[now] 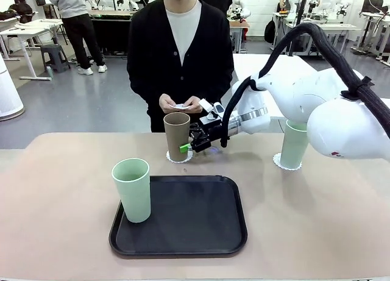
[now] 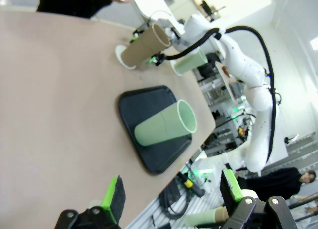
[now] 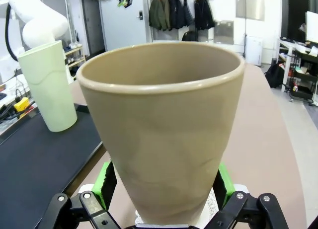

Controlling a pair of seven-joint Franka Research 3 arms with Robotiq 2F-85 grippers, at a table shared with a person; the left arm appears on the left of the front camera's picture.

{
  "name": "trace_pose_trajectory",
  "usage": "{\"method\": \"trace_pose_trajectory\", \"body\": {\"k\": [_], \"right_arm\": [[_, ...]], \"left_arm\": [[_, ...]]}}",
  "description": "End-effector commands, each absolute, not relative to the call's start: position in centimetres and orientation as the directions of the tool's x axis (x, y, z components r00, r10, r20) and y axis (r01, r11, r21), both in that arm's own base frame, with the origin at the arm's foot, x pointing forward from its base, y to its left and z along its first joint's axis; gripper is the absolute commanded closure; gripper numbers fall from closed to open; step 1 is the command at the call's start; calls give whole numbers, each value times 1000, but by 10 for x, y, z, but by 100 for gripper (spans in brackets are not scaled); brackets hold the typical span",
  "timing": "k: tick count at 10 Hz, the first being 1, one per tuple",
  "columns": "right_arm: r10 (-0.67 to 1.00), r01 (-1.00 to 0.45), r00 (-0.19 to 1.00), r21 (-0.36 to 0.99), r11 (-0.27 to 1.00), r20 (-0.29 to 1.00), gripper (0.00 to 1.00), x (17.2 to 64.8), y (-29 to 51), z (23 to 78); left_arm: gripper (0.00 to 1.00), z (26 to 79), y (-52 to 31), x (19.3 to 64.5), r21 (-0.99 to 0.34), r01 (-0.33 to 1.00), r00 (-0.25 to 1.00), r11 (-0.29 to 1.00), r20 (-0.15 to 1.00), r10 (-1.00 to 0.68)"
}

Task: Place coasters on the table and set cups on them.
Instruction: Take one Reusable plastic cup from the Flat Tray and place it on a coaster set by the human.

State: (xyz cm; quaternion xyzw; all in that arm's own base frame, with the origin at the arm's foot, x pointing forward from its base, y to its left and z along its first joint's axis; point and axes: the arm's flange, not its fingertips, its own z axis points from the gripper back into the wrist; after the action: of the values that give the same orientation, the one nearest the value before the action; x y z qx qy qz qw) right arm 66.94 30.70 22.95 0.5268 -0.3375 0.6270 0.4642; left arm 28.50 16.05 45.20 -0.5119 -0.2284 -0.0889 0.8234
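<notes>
A brown cup [image 1: 177, 135] [image 2: 144, 46] [image 3: 164, 134] stands upright on a white lacy coaster [image 1: 172, 158] [image 3: 213, 204] at the far middle of the table [image 1: 61, 189]. My right gripper [image 1: 189, 148] [image 3: 164, 189] is open, its green pads flanking the cup's lower part. One mint cup [image 1: 132, 189] [image 2: 166, 123] [image 3: 47, 85] stands on the black tray [image 1: 195, 220]. Another mint cup [image 1: 294, 144] [image 2: 191, 61] sits on a coaster [image 1: 281, 165] at the far right. The person's hands hold a third white coaster [image 1: 181, 105]. My left gripper [image 2: 173, 189] is open and holds nothing, off the table's near side.
The person in a dark cardigan stands at the far edge, just behind the brown cup. My right arm [image 1: 304, 104] stretches in from the right, partly in front of the far-right mint cup. The tray [image 2: 149, 102] lies near the table's front middle.
</notes>
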Motion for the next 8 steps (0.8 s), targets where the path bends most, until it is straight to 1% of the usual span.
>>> {"method": "trace_pose_trajectory", "body": {"k": [1,6,8], "right_arm": [[272,-922,-25,83,-379,962,0,674,308,241],[300,-933,-18,92,-349,954,0,682,299,246],[306,-949,-8,90,-304,952,0,689,291,250]], "left_arm": [[0,452,161,284,-799,392,874,455,478,86],[0,452,161,284,-799,392,874,455,478,86],[0,452,161,284,-799,392,874,455,478,86]]}}
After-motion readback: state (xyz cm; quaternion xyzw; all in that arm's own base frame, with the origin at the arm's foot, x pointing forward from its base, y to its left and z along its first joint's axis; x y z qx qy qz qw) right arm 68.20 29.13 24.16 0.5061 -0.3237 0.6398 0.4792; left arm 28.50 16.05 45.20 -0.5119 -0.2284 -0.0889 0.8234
